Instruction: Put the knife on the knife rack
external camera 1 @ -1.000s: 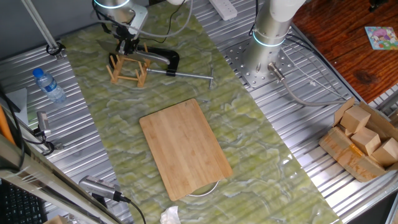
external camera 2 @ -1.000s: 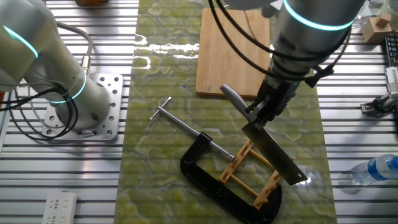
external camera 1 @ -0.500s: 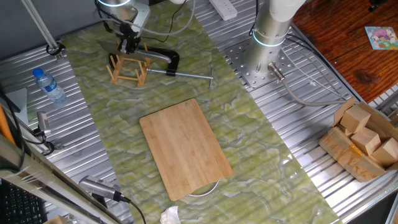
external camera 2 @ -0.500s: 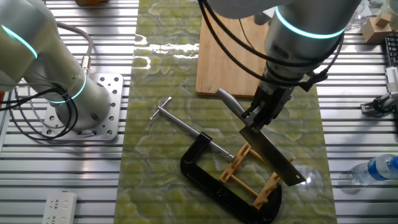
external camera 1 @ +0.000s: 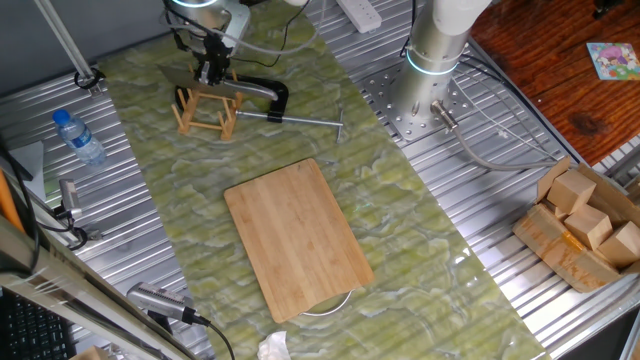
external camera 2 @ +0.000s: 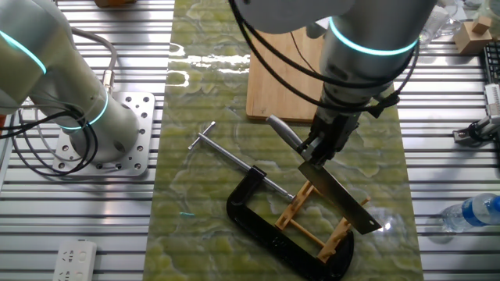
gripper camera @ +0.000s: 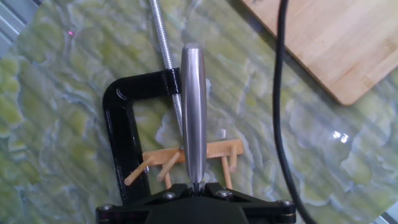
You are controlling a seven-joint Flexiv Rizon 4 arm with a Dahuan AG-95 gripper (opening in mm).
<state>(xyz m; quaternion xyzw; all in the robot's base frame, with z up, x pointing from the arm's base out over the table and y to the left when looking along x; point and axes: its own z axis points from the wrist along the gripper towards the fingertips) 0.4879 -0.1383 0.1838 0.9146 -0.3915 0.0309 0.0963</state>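
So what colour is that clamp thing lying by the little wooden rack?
Black, with a silver threaded rod. The clamp shows best in the hand view, beside the rack.

knife (external camera 2: pixel 336 193) above knife rack (external camera 2: pixel 316 220), clamp (external camera 2: pixel 269 226) beside

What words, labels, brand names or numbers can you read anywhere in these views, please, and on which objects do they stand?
No text reads legibly in any view.
Water bottle: its label is too small and blurred to read.
Colourful card on the wooden floor: print too small to read.
Knife, knife rack, clamp, cutting board: no markings visible.
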